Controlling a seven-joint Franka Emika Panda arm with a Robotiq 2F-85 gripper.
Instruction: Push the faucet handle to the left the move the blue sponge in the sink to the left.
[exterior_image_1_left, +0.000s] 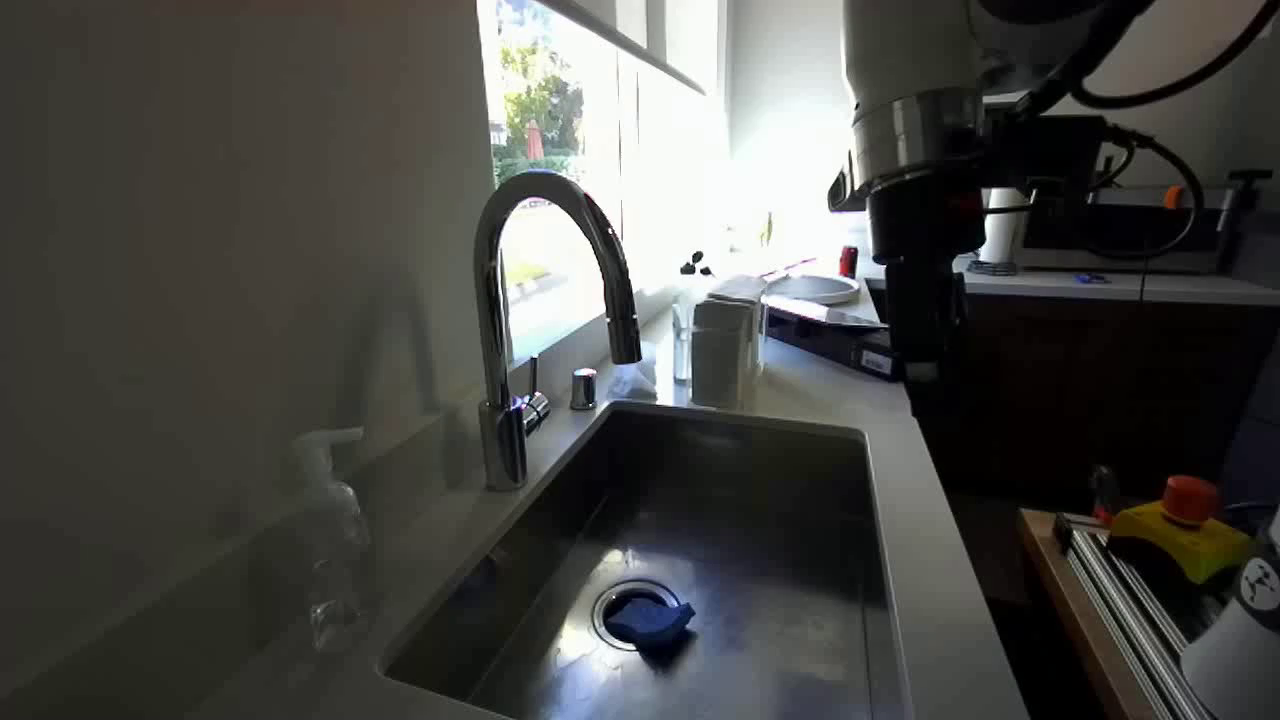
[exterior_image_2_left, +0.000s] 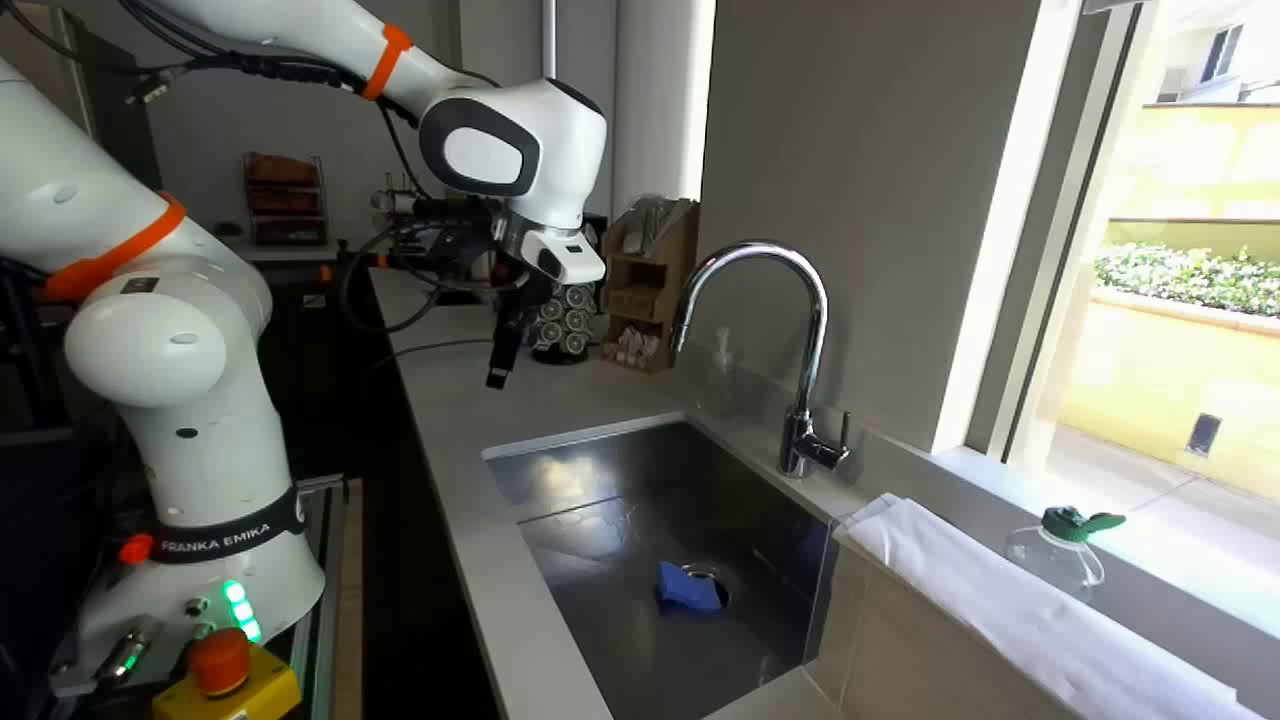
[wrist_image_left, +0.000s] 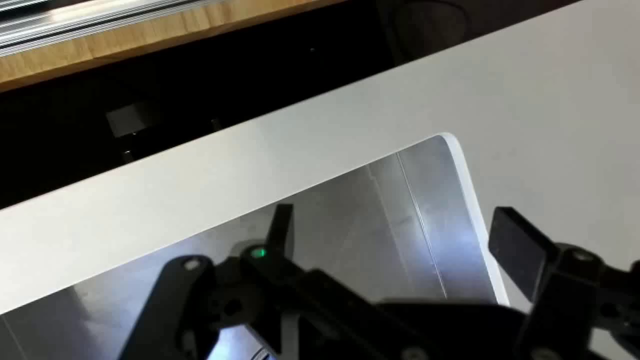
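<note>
The stainless-steel sink (exterior_image_1_left: 770, 550) is holding the blue sponge (exterior_image_2_left: 688, 588), which is lying on the basin floor and partly covering the round drain (exterior_image_1_left: 628, 592). Beside the basin, the chrome gooseneck faucet (exterior_image_2_left: 818, 330) is standing on the counter (exterior_image_2_left: 570, 400), and the faucet handle (exterior_image_2_left: 828, 453) is sitting low on its side, the thin lever pointing up. The gripper (wrist_image_left: 395, 225) is hanging released, well apart from sponge and faucet, its fingers (wrist_image_left: 517, 252) standing wide apart.

A clear pump bottle (exterior_image_1_left: 338, 540) is standing near the wall, and a clear green-capped bottle (exterior_image_2_left: 1058, 555) is standing by the window; neither is clearly showing its contents. A brown compartmented organizer (exterior_image_2_left: 682, 260) is holding small pale pieces (exterior_image_2_left: 635, 348) in its lower compartment, and next to it a rack (exterior_image_2_left: 560, 354) is carrying round-ended capsules (exterior_image_2_left: 576, 320). A white sheet (exterior_image_2_left: 1010, 610) is covering the top of a tan box (exterior_image_2_left: 910, 640) just beside the sink, hiding its inside. Farther along, a red can (exterior_image_1_left: 848, 262) is standing near a round white tray (exterior_image_1_left: 812, 288).
</note>
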